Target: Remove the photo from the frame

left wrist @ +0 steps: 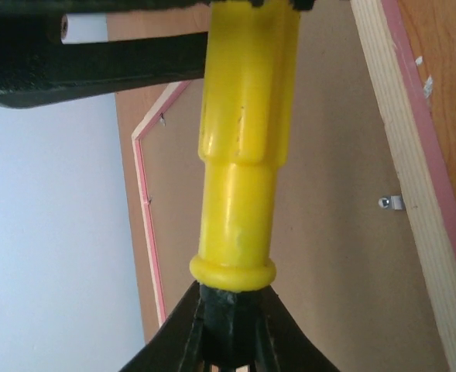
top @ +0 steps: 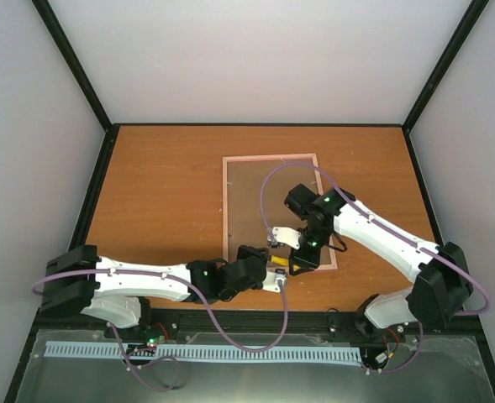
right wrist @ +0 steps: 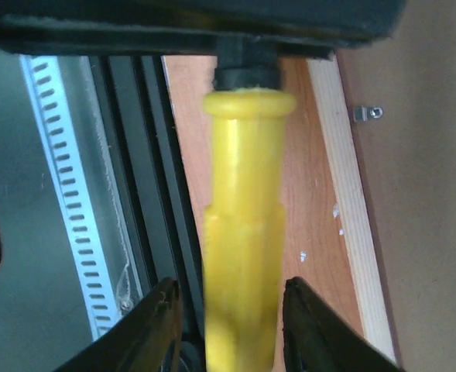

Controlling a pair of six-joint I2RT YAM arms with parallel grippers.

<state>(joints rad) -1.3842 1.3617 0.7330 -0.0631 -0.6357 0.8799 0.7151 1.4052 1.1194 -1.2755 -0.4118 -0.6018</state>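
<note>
At the near edge of the face-down frame (top: 224,210), the left pincer (left wrist: 231,301) clamps the black neck of a yellow-handled tool (right wrist: 243,232). The right pincer (right wrist: 231,302) stands slack around it, apparently a hand-off. The photo lies hidden beneath the backing board (top: 255,201).

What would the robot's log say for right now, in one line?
phase: tool handover | left gripper: shut on yellow tool | right gripper: open around it | frame: face down
</note>
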